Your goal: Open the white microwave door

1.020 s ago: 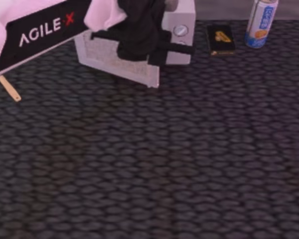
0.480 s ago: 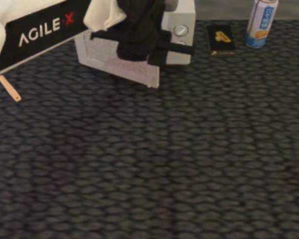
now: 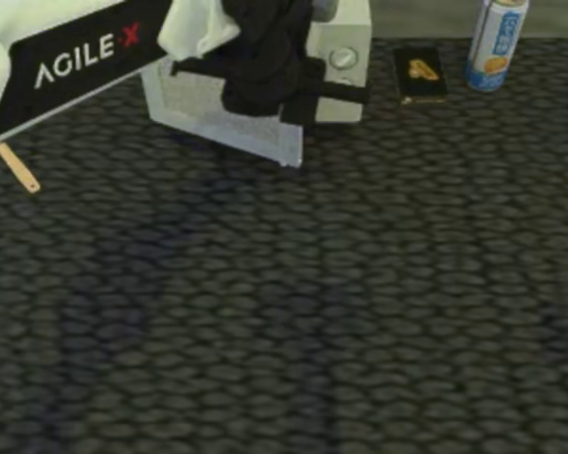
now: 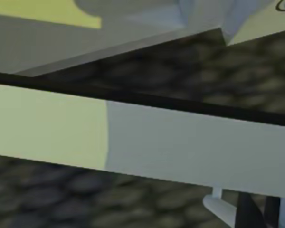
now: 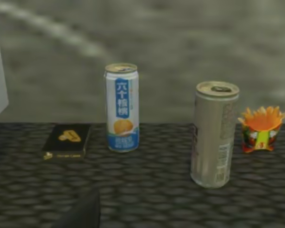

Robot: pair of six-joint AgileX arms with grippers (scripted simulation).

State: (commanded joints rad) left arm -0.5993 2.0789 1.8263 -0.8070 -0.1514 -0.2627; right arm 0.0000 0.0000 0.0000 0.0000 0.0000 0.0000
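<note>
The white microwave (image 3: 346, 90) stands at the table's far edge, left of centre. Its white microwave door (image 3: 222, 118), with the grey mesh window, is swung partly out, the free edge nearest the table's middle. My left arm reaches over it and my left gripper (image 3: 298, 112) sits at that free edge. In the left wrist view the door's top edge (image 4: 180, 147) runs across the picture. There the left gripper (image 4: 259, 213) has its two black fingers (image 4: 247, 213) closed around the white door handle (image 4: 221, 206). My right gripper is outside the top view; only a dark part of it (image 5: 85, 213) shows.
Right of the microwave lie a flat black box (image 3: 418, 74) and a blue-and-white can (image 3: 495, 43). A wooden stick (image 3: 17, 167) lies at the far left. The right wrist view adds a silver can (image 5: 214, 135) and an orange toy (image 5: 262, 129).
</note>
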